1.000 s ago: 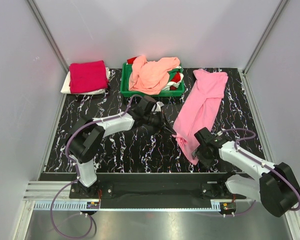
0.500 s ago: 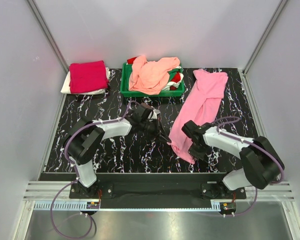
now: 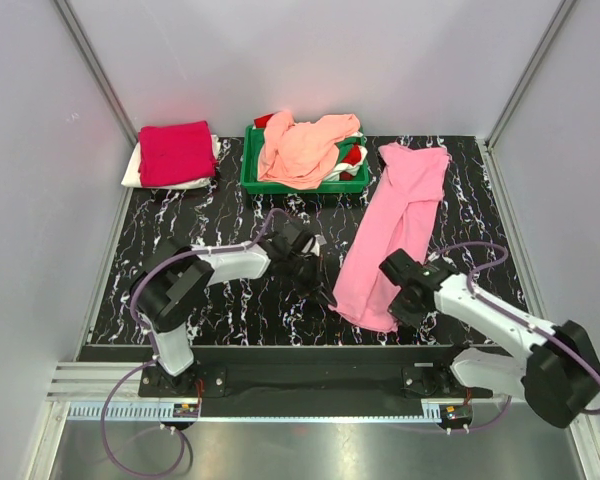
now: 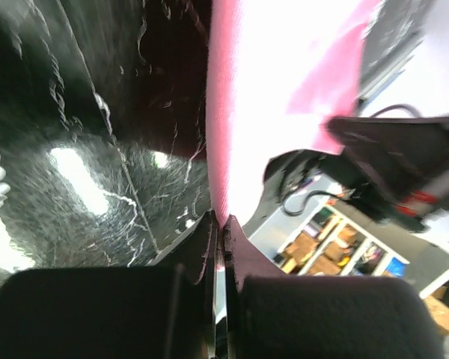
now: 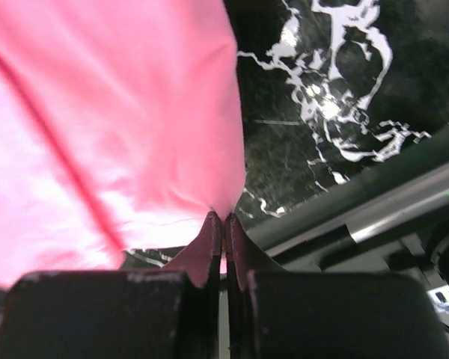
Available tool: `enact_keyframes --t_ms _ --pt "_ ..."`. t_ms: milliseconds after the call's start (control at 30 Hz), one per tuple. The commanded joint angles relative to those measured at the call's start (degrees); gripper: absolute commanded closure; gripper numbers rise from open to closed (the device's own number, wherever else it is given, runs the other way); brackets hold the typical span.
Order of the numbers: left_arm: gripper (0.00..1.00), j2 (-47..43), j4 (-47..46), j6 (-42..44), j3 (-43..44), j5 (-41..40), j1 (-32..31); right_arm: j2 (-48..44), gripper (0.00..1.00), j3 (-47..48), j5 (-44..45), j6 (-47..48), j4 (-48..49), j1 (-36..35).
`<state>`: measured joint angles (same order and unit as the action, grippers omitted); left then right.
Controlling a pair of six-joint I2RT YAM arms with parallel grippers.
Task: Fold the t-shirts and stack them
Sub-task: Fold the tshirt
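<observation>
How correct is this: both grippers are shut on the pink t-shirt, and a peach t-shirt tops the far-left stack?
One error: in the top external view a crimson t-shirt tops that stack; the peach t-shirt lies in the green tray. The left gripper and right gripper are shut on the pink t-shirt.

Tray: green plastic tray [image 3: 302,187], well beyond the left claw [image 3: 326,294], at the table's far edge.
Table: black marble-look top [image 3: 240,310] with white veins, beneath that claw.
Walls: pale grey panels [image 3: 310,60], far beyond it.

Left claw [image 3: 328,293] clamped tight, stretched low toward centre, right claw [image 3: 393,318] clamped tight, angled inward
</observation>
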<state>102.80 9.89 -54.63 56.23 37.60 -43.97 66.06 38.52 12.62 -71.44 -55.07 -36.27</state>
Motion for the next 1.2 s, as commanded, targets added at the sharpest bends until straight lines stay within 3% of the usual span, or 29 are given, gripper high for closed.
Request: enact_keyframes --t_ms 0,233,367,533,700,967,1167 --pt "1.0 -3.22 4.42 2.25 2.92 -3.93 -3.14 -6.1 1.0 2.69 2.76 -1.86 -7.32 -0.64" --pt "1.0 -5.68 16.81 5.57 11.0 -11.14 -5.96 -15.96 1.0 7.69 6.97 -2.04 -12.52 -0.47" --pt "1.0 -2.71 30.41 11.03 22.24 -17.64 -5.96 -12.72 1.0 13.23 10.39 1.73 -12.26 1.19" --pt "1.0 2.73 37.82 14.63 34.36 -22.22 -5.78 -8.85 1.0 18.25 10.59 11.2 -8.05 7.34" --pt "1.0 8.1 41.7 16.05 43.34 -22.4 -4.2 -4.99 1.0 20.01 6.01 19.22 -0.4 17.36" --pt "1.0 21.64 46.88 18.24 63.29 -19.07 0.63 3.27 1.0 23.52 3.47 24.24 6.63 22.64" --pt "0.99 27.88 41.64 17.19 72.0 -11.43 3.36 7.67 1.0 25.55 1.71 26.44 9.45 26.6"
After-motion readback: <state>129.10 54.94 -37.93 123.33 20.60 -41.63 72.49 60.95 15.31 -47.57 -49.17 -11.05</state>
